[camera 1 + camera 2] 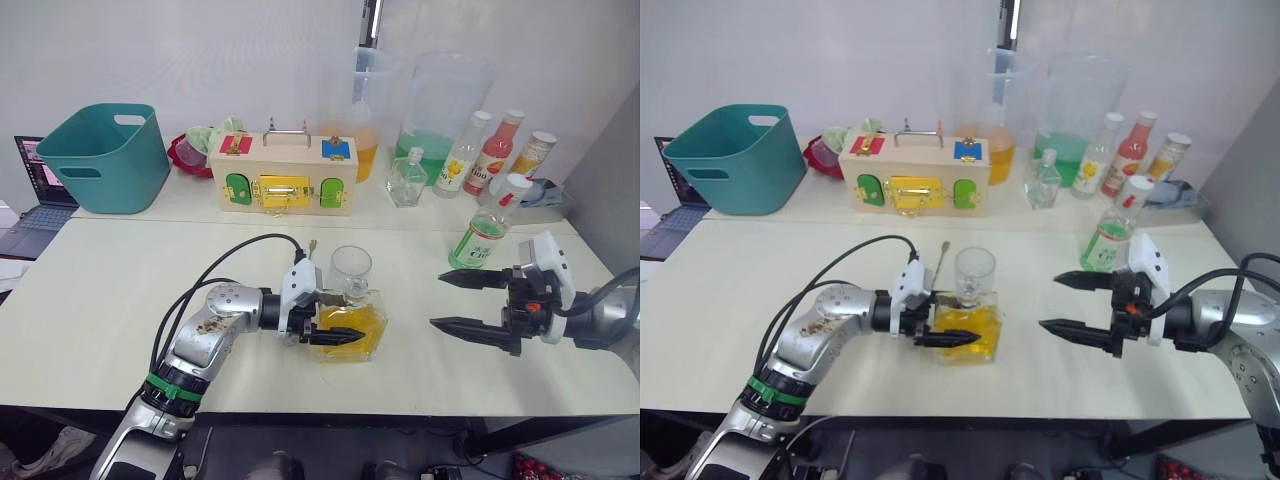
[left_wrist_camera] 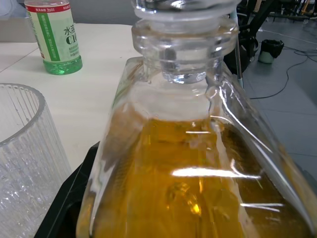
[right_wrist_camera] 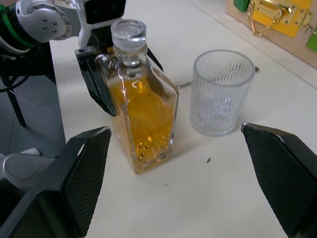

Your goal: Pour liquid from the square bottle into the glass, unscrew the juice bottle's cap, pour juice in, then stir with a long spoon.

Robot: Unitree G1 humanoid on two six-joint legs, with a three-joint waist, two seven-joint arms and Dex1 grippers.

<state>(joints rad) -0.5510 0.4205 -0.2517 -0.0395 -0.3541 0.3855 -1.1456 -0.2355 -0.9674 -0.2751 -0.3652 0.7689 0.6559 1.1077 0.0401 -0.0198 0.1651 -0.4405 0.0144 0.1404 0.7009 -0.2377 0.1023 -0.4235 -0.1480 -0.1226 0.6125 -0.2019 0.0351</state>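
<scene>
**Left fingers around the square bottle, stopper on, glass just behind**

My left gripper (image 1: 335,331) has its two black fingers (image 3: 101,91) on either side of the square bottle (image 1: 352,330); they look closed on its body. The bottle stands upright on the desk (image 1: 120,290), its long axis vertical, yellow liquid filling most of it, and its clear stopper (image 3: 128,33) sits in the neck. So the left arm is the nearer one.

The glass (image 1: 351,270) stands just beside the bottle on its far side, upright and apparently empty.

My right gripper (image 1: 472,304) hangs above the desk to the bottle's right, well apart from it, fingers spread wide and pointing towards it. I judge it best placed to lift the stopper.

The juice bottle (image 1: 487,235) stands just beyond my right fingers, white cap (image 1: 518,184) on.

The desk is flat, pale, open around the bottle.
</scene>
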